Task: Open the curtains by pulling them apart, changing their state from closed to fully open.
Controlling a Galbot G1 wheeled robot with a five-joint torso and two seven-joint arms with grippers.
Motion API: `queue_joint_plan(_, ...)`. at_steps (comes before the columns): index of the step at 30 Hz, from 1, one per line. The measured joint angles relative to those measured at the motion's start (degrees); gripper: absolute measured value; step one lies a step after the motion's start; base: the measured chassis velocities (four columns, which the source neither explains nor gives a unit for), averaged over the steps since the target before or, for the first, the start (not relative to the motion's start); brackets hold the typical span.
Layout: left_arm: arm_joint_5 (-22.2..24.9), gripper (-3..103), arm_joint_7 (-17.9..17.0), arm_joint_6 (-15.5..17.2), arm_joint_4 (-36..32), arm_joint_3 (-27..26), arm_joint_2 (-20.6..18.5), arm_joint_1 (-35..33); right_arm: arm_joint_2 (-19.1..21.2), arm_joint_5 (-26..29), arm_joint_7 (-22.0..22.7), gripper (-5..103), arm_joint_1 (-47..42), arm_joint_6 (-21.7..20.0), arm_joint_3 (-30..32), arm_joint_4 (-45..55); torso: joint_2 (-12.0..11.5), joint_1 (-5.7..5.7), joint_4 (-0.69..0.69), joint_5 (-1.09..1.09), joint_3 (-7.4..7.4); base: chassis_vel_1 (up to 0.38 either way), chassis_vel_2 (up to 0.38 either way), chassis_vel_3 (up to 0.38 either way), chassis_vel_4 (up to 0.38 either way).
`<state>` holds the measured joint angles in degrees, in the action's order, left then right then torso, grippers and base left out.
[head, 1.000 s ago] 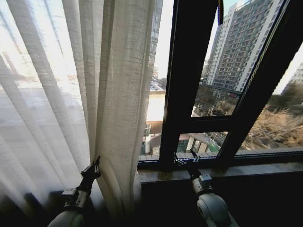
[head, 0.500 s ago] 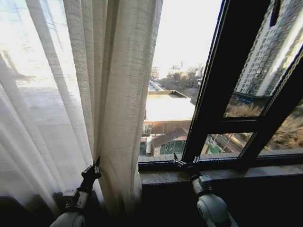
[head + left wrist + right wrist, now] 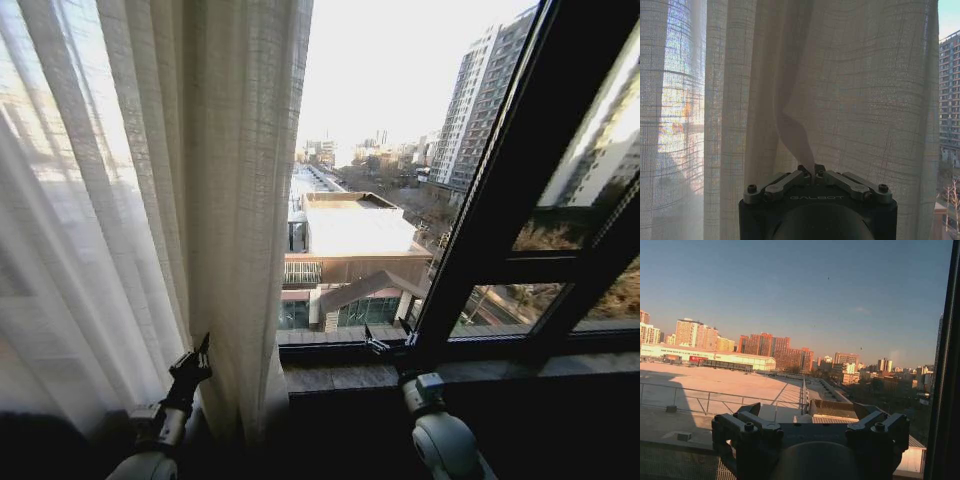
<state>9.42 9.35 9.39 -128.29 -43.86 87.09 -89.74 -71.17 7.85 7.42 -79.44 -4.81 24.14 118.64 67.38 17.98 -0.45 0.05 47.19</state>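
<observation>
My left tool [image 3: 199, 351] pinches a fold of the curtains [image 3: 150, 200], bunched at the window's left. My right tool [image 3: 388, 345], fingers spread, sits low by the dark window frame [image 3: 500, 230].

Strong backlight glares through the curtains [image 3: 150, 200]; foreground lies in shadow.

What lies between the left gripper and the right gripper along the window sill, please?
In the head view, the bunched edge of the curtains hangs beside the left gripper; then bare stone sill runs to the right gripper.
</observation>
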Motion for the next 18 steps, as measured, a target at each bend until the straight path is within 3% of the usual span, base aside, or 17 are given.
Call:
queue_joint_plan(7,0.09,0,0.0,-0.46,0.05,-0.6,0.1,-0.39,-0.02,-2.36,-3.54,100,-0.33,0.32,0.33,-0.28,0.0,0.0,0.03,-0.07,0.0,-0.005,-0.003,0.011,0.005)
queue_joint_plan(18,0.1,0,0.03,-0.49,0.17,-0.61,0.5,-0.32,-0.14,-2.56,-3.76,100,-0.38,0.31,0.52,-0.86,0.0,0.01,0.01,-0.02,0.0,0.0,0.0,0.0,0.0)
